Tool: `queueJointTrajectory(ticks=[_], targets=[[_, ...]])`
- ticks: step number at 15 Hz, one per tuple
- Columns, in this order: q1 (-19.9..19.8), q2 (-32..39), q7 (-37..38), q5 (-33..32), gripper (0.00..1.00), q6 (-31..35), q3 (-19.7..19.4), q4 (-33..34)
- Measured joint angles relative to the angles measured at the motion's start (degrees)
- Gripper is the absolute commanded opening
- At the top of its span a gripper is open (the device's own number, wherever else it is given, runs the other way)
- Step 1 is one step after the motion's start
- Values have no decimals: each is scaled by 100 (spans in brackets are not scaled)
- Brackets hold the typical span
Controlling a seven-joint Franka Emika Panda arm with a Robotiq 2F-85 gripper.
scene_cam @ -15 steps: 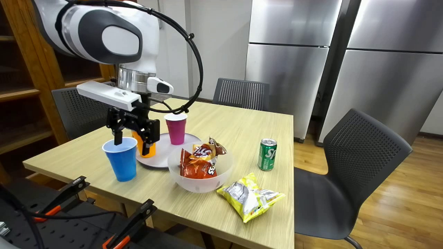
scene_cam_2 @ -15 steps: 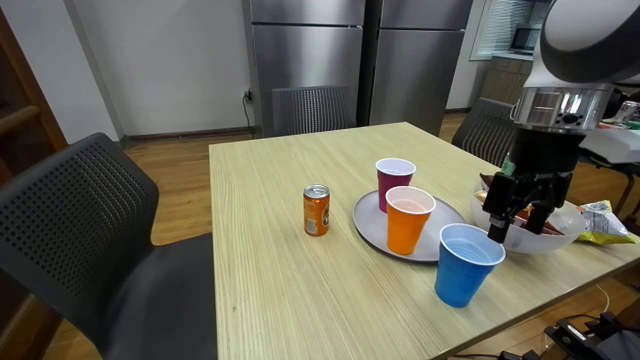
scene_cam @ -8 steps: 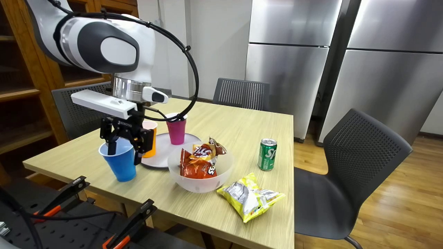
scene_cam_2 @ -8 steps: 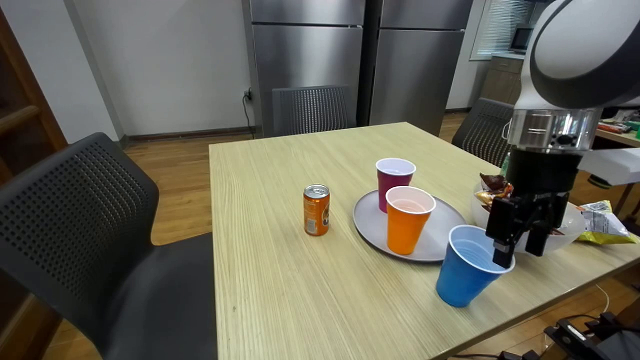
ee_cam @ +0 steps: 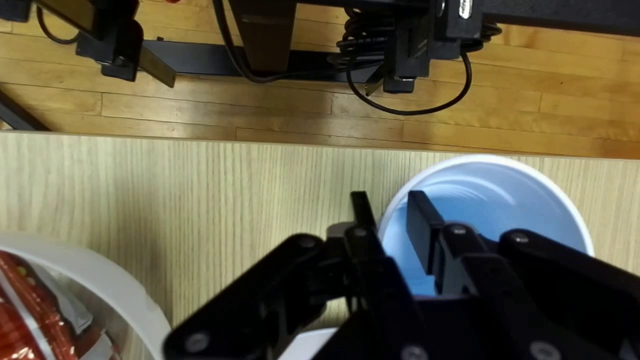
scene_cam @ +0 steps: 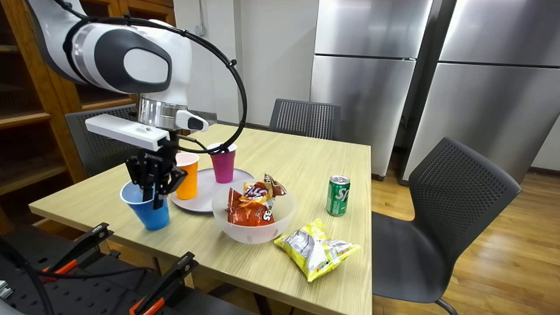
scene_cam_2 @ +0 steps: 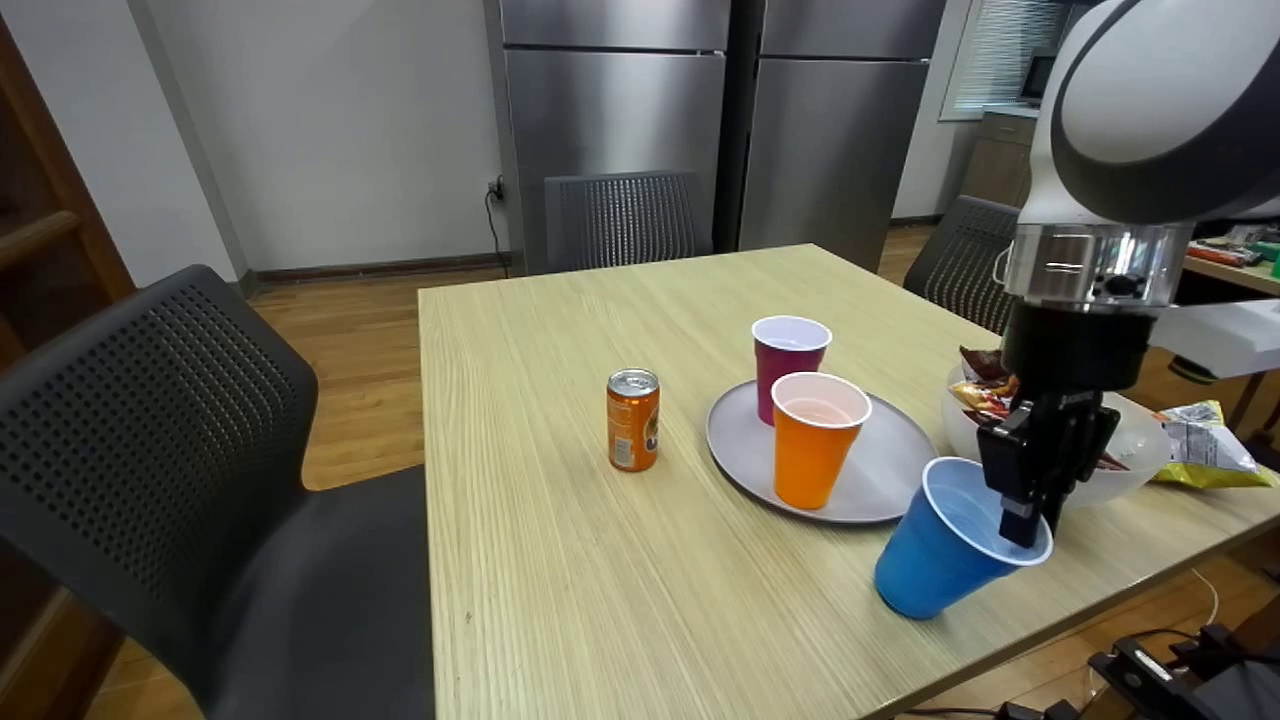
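A blue cup [scene_cam: 151,216] stands tilted near the table's edge, its white rim leaning toward that edge in both exterior views. My gripper [ee_cam: 387,200] straddles this rim: one finger [ee_cam: 422,230] is inside the cup, the other outside. The jaws are partly closed, and in the wrist view a gap still shows on each side of the cup wall, so the grip looks open. Whether a finger presses on the wall is hard to tell. Right beside the gripper, an orange cup [scene_cam_2: 815,450] and a magenta cup [scene_cam_2: 785,385] stand upright on a grey plate [scene_cam_2: 735,450].
A translucent bowl [scene_cam: 249,236] with snack bags stands close to the gripper. Beyond it lie a yellow snack bag [scene_cam: 315,251] and a green can [scene_cam: 338,195]. An orange can [scene_cam_2: 633,420] is across from the plate. Chairs surround the table [scene_cam_2: 560,560].
The gripper has come down over the blue cup's rim and shifted toward the table's edge. Its fingers have drawn much closer together. The blue cup, upright before, has tilted to one side.
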Motion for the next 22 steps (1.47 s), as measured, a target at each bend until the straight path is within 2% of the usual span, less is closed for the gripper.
queueJointTrajectory(ticks=[14, 22], targets=[[-1, -40, -69, 292, 1, 1, 81, 123], [-61, -435, -69, 279, 1, 1, -167, 87]])
